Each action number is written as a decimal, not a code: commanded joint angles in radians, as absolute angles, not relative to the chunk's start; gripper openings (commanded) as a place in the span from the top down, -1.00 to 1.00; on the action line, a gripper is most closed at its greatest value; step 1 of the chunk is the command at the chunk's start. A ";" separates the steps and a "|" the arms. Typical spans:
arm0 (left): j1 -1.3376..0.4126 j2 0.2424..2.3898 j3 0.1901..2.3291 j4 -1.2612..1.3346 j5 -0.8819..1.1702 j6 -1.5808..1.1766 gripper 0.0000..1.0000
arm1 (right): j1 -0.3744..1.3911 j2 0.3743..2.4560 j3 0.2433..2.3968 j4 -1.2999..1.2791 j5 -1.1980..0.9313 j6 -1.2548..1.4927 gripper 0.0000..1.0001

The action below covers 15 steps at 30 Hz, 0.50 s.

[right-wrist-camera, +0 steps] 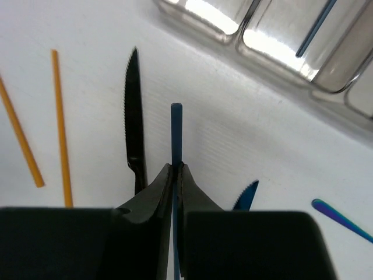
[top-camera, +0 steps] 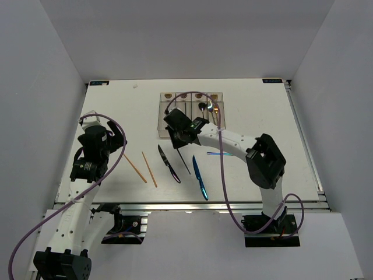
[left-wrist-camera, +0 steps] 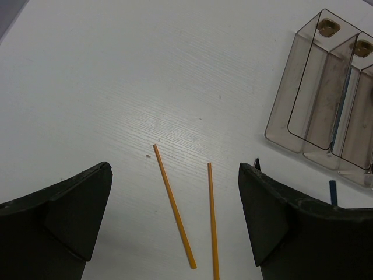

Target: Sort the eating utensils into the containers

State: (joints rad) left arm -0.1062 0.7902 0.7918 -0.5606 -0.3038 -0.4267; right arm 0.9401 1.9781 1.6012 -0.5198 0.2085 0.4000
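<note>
My right gripper [top-camera: 176,142] [right-wrist-camera: 176,167] is shut on a thin dark-blue stick [right-wrist-camera: 176,129] [top-camera: 185,161], low over the table just in front of the clear containers [top-camera: 165,119] [right-wrist-camera: 274,41]. A black knife [top-camera: 168,163] [right-wrist-camera: 133,111] lies to the stick's left and a blue knife [top-camera: 200,178] [right-wrist-camera: 246,195] to its right. Two tan chopsticks [top-camera: 143,168] [left-wrist-camera: 173,207] lie under my open, empty left gripper [top-camera: 118,144] [left-wrist-camera: 175,170]. A purple-blue piece [top-camera: 219,153] [right-wrist-camera: 339,214] lies at the right.
One bin holds a thin dark stick [right-wrist-camera: 315,29]; the right bins hold black and gold cutlery [top-camera: 208,109]. The containers also show at the upper right of the left wrist view [left-wrist-camera: 323,99]. White walls enclose the table on three sides.
</note>
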 commanded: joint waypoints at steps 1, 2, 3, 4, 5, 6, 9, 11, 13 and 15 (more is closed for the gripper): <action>-0.109 0.773 0.795 -0.552 -0.310 -0.425 -0.96 | 0.902 1.937 1.675 -0.514 0.230 0.368 1.00; -0.109 0.775 0.795 -0.552 -0.310 -0.425 -0.96 | 0.873 1.956 1.722 -0.523 0.245 0.365 1.00; -0.109 0.775 0.795 -0.552 -0.308 -0.425 -0.96 | 0.856 1.969 1.750 -0.535 0.255 0.365 1.00; -0.109 0.775 0.795 -0.552 -0.308 -0.425 -0.96 | 0.842 1.980 1.781 -0.537 0.264 0.365 1.00; -0.109 0.775 0.793 -0.552 -0.308 -0.425 -0.96 | 0.812 2.008 1.843 -0.538 0.278 0.364 1.00; -0.109 0.775 0.793 -0.551 -0.307 -0.425 -0.96 | 0.796 2.025 1.879 -0.537 0.288 0.364 1.00; -0.109 0.781 0.795 -0.552 -0.308 -0.425 -0.96 | 0.738 2.094 1.999 -0.491 0.304 0.362 1.00; -0.109 0.782 0.795 -0.552 -0.311 -0.425 -0.96 | 0.710 2.134 2.049 -0.448 0.298 0.373 1.00; -0.109 0.782 0.795 -0.554 -0.311 -0.425 -0.96 | 0.678 2.192 2.126 -0.427 0.302 0.380 1.00; -0.109 0.784 0.795 -0.552 -0.311 -0.425 -0.96 | 0.655 2.218 2.126 -0.332 0.293 0.356 1.00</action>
